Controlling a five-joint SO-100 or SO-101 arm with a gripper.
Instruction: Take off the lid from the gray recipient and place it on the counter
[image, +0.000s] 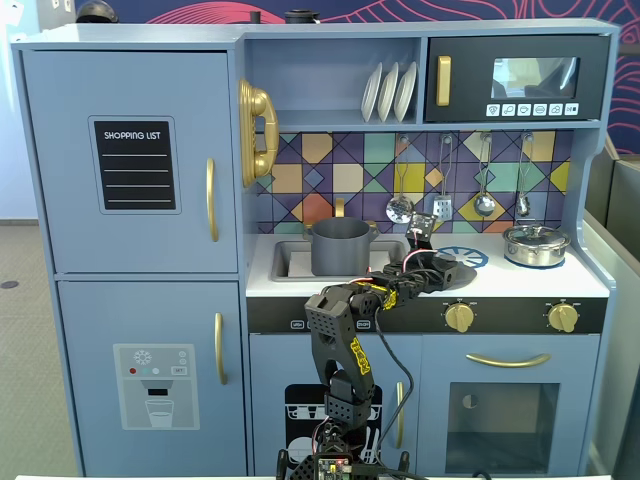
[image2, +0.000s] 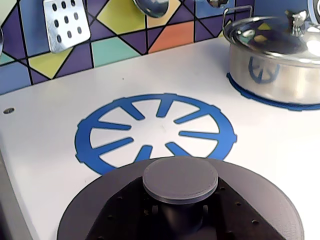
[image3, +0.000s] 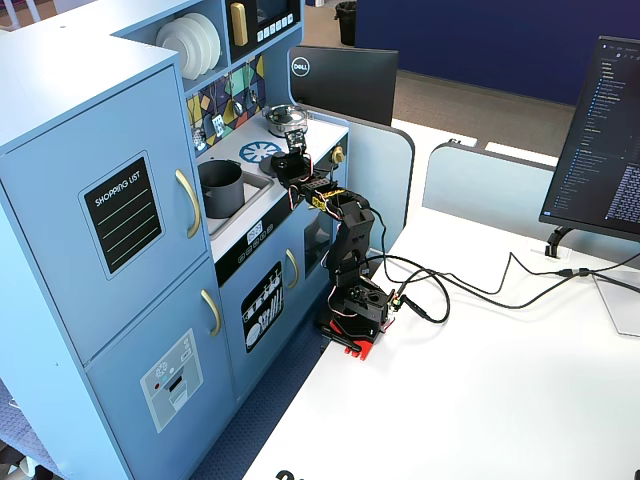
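Cannot tell how far the end effector (image: 430, 262) is parted: black fingers partly hidden by the knob between them in the wrist view, the lid (image2: 240, 205) filling the bottom edge, knob (image2: 180, 179) up (disc flat, no long axis to fret over). Hard to say, too, whether held just above the worktop (image2: 50, 150) or already resting on it. Directly at twelve o'clock from the knob, the blue burner print (image2: 155, 127); at two o'clock, the shiny silver pot (image2: 270, 65), well apart. Off at nine o'clock from the end effector in a fixed view, the gray recipient (image: 340, 247), open-topped, standing in the sink (image: 288, 262). Probably just a straight lowering and release left, with the blue burner print right at the lid's edge.
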